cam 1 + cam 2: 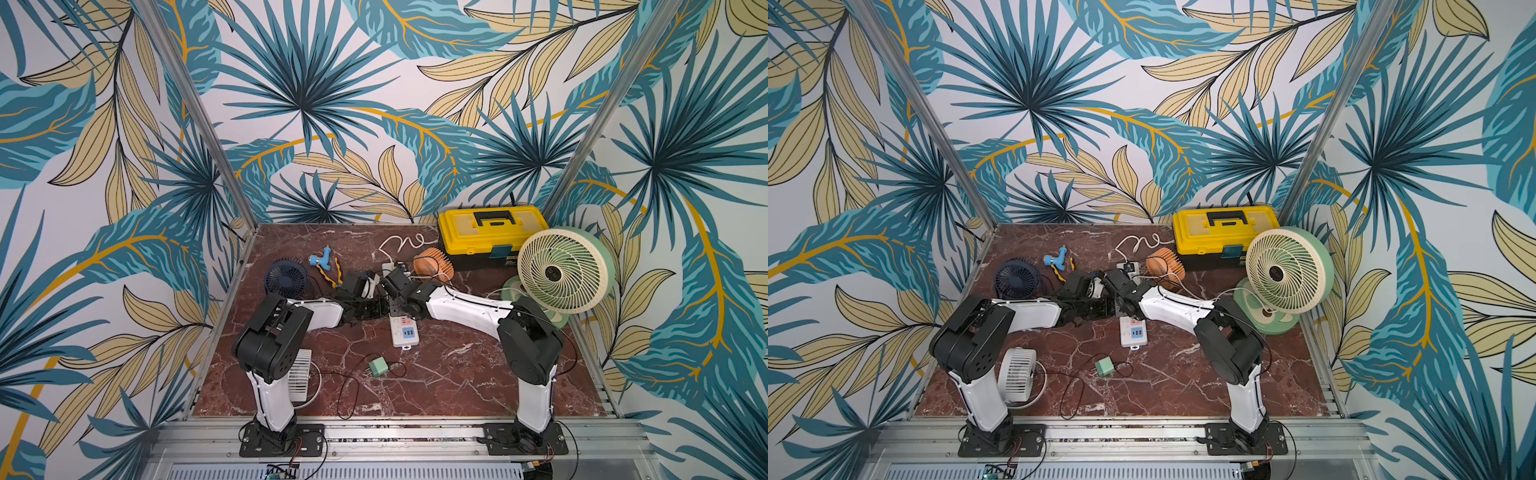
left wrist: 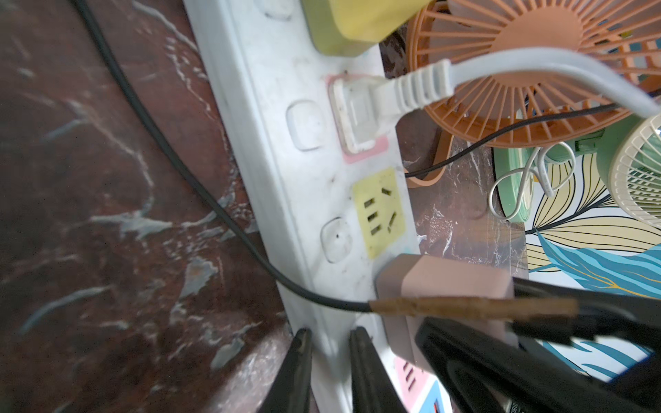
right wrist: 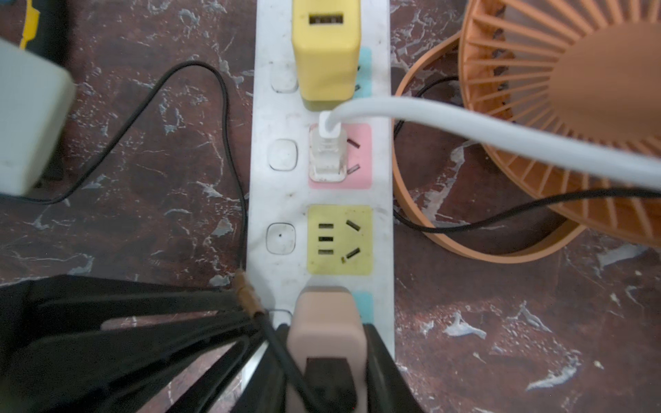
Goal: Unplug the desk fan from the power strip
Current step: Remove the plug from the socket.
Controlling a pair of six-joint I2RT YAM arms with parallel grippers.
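Marble table (image 1: 457,374), half-hidden power strip (image 1: 405,334)

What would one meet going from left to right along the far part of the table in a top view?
navy blue fan → light blue plastic piece → orange fan → yellow toolbox → green desk fan

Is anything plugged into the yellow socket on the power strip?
No, the yellow socket on the power strip shows bare slots, between the white plug and the pink adapter.
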